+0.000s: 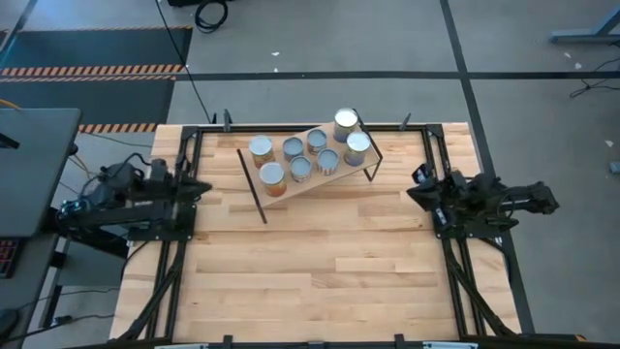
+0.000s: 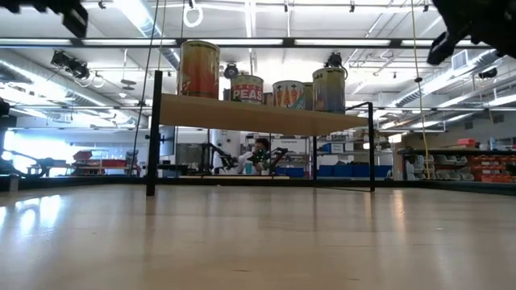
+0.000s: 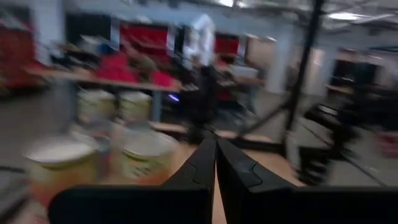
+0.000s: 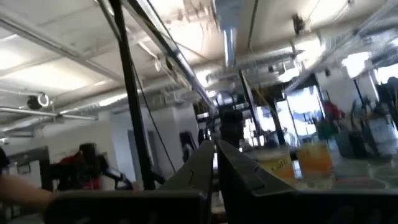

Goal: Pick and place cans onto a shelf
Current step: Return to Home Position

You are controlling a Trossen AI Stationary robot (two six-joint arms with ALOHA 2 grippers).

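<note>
Left gripper sits at the left edge of the table in the high view. Its fingers are pressed together along a thin seam with nothing between them. At the right edge, the right gripper faces it, fingers likewise closed tip to tip on nothing. Both point inward across the table and are well apart from the shelf.

In the high view the shelf lies at upper centre, slanted, with its right end higher in the frame. Eight cans stand on it in two loose rows, close together. The largest top is near the upper right end.

In the low view the board is raised on black legs, with the cans upright on top. A tall can is at the left, and one just right of it reads PEAS.
</note>
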